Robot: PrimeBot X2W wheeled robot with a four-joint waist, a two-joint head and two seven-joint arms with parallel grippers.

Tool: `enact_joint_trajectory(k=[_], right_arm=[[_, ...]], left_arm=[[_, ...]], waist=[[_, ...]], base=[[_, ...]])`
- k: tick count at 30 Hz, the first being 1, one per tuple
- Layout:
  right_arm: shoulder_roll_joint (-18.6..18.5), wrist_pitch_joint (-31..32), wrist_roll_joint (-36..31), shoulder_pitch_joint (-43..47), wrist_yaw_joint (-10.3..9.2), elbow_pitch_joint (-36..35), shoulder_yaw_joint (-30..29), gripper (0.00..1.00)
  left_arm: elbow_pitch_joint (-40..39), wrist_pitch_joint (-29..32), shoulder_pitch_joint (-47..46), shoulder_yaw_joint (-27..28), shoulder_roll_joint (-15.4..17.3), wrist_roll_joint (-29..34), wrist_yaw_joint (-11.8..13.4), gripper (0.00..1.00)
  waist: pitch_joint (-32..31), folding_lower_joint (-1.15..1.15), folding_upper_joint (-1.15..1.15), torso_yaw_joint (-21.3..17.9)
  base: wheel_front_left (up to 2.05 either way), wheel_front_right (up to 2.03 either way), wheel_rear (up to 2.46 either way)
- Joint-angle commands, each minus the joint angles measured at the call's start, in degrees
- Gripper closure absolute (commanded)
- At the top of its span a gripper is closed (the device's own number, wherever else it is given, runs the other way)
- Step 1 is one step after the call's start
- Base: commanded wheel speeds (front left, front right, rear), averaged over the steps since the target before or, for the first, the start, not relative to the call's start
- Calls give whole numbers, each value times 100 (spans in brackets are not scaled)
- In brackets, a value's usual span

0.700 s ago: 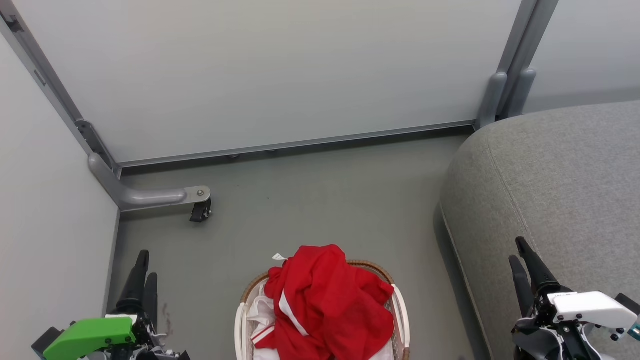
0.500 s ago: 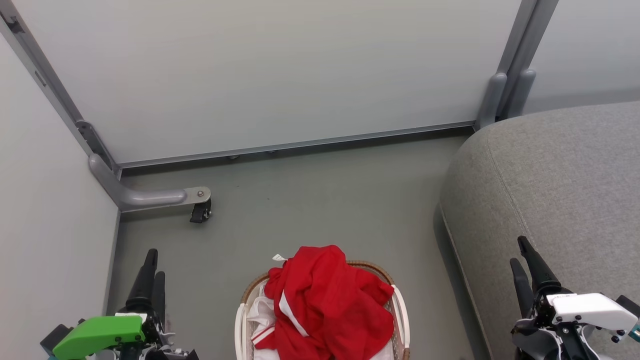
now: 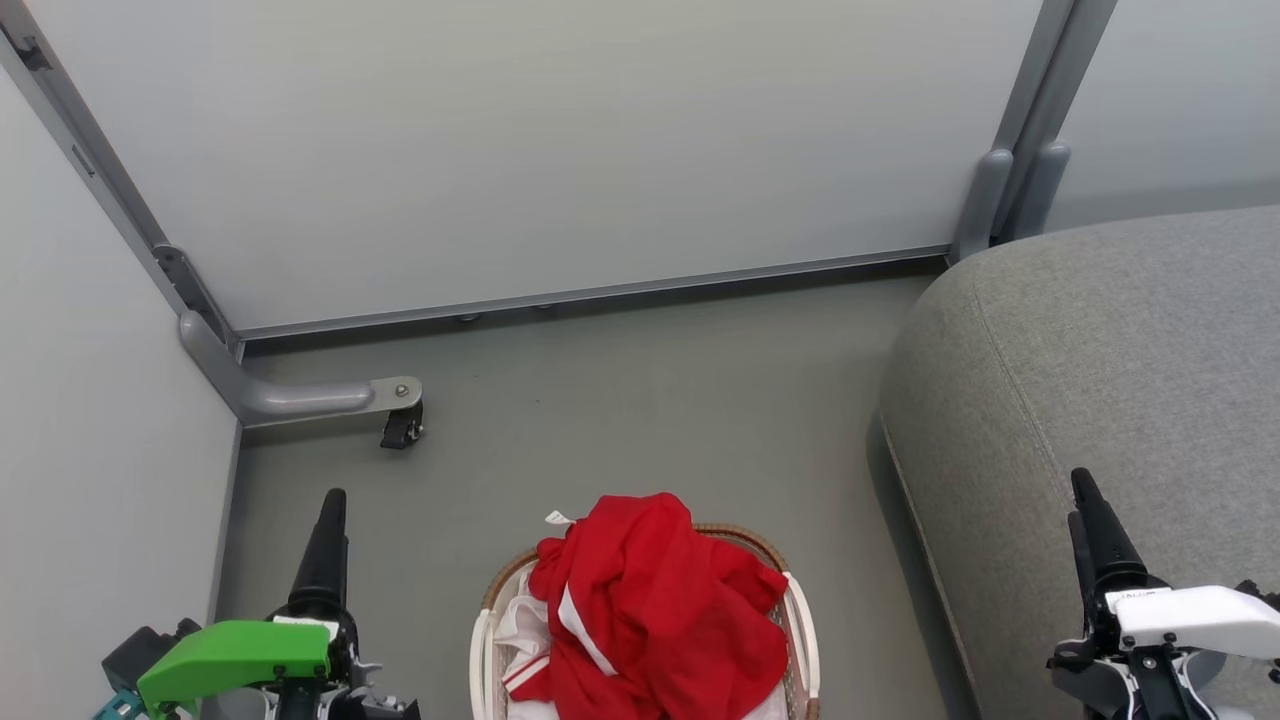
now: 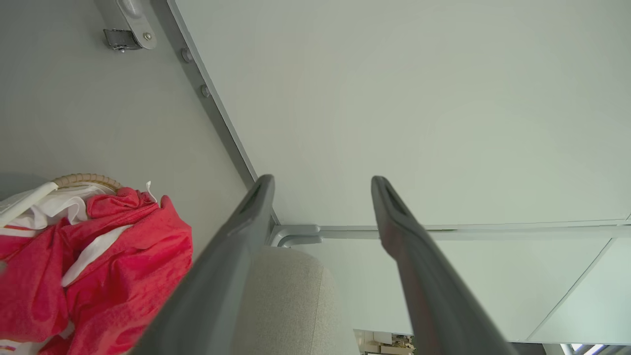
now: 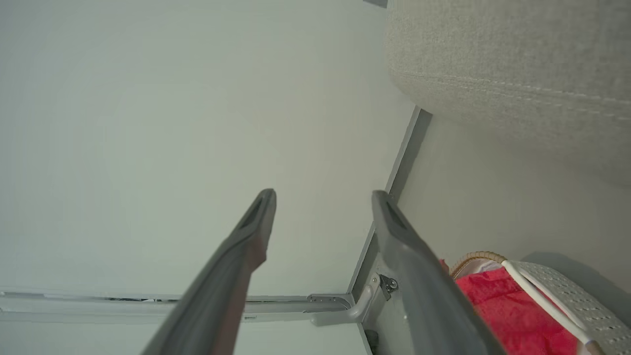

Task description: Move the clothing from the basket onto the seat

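Observation:
The clothing is a bright red heap with white panels, piled above the rim of the basket at the bottom centre of the head view. The grey seat fills the right side. My left gripper hangs over the floor to the left of the basket, open and empty. My right gripper is over the seat's front part, open and empty. In the left wrist view the left gripper has the clothing at its lower left. In the right wrist view the right gripper has the basket at its lower right.
Pale partition panels close off the back and left. A grey support foot with a black caster juts onto the grey floor at the left. Open floor lies between the basket, the panels and the seat.
Both grippers have shifted to the right in the head view, the left one nearer the basket, the right one further over the seat. The clothing and basket have not moved.

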Motion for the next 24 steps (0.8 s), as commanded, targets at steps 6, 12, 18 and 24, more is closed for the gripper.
enact_joint_trajectory(k=[6, 12, 18, 24], right_arm=[[-62, -187, -1050, 13, 1, -327, -34, 0], [-69, -319, -1857, 86, 1, -485, -1, 0], [-74, -438, -2510, 159, 1, -539, 3, 0], [-78, -555, -3101, 220, 1, -544, 70, 0]], left_arm=[[-201, -176, -167, -69, 33, 693, -23, 0], [-280, -306, -151, -124, 38, 1371, -26, 0], [-320, -426, -106, -255, 42, 2068, 3, 0], [-312, -542, -56, -422, 46, 2793, 75, 0]], waist=[[-10, 0, 0, -4], [-21, 0, 0, -10], [-35, 0, 0, -11], [-46, 0, 0, -13]], base=[[0, 0, 0], [0, 0, 0], [0, 0, 0], [0, 0, 0]])
